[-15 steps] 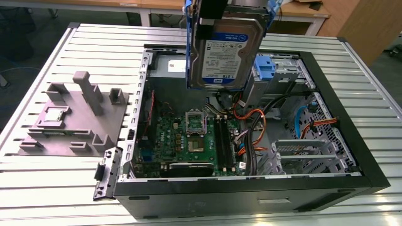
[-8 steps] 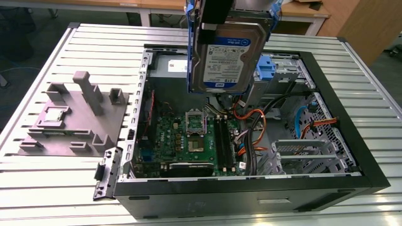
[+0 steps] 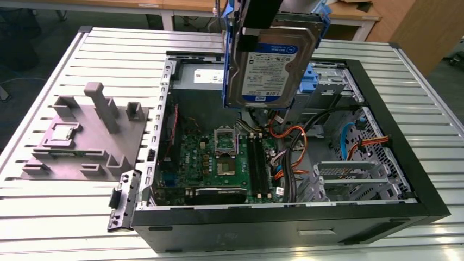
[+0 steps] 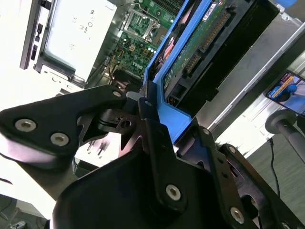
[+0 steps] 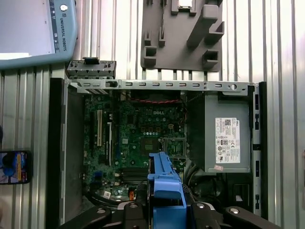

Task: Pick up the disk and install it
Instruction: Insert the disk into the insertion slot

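While the jaws clamp shut on its blue rail, your black gripper (image 3: pixel 259 22) holds the flat silver-grey hard disk (image 3: pixel 272 65) upright at the exterior view's top centre, above the open black computer case (image 3: pixel 290 220). Pickup looks done. Installing remains, and it calls for a clean line down. Loose orange cables (image 3: pixel 290 136) crowd the space beside the grey metal drive cage (image 3: pixel 348 176).

disk (image 3: pixel 272 65): white-and-blue printed label on its face
power supply (image 5: pixel 228 138): white printed sticker
pale casing (image 5: pixel 66 28): one line of lettering
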`<state>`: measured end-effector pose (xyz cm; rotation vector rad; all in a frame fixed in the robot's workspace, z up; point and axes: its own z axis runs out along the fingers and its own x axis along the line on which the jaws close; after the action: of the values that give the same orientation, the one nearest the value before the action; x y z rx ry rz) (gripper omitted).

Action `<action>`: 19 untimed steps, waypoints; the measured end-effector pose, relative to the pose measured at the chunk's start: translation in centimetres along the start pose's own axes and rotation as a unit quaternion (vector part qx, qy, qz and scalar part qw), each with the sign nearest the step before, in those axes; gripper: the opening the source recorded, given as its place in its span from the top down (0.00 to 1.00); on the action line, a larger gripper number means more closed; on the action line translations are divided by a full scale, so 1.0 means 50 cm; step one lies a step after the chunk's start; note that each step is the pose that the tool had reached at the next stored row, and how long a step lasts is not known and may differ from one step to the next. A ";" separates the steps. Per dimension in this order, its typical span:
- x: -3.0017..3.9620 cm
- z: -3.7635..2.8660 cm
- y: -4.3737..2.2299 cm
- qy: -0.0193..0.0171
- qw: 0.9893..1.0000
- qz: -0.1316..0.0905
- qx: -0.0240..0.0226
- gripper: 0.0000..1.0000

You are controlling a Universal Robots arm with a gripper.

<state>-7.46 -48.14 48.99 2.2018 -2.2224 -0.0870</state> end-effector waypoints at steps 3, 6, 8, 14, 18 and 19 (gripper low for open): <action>0.000 0.000 -0.001 0.000 1.000 0.000 0.000 0.63; 0.000 0.000 -0.009 0.000 1.000 0.000 0.000 0.63; 0.000 0.000 -0.010 0.000 1.000 0.000 0.000 0.63; 0.001 -0.001 -0.016 0.000 1.000 0.000 0.000 0.63; 0.001 -0.001 -0.016 0.000 1.000 0.000 0.000 0.63; 0.001 -0.001 -0.016 0.000 1.000 0.000 0.000 0.63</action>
<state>-6.67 -48.20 48.99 2.2020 -2.2222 -0.0868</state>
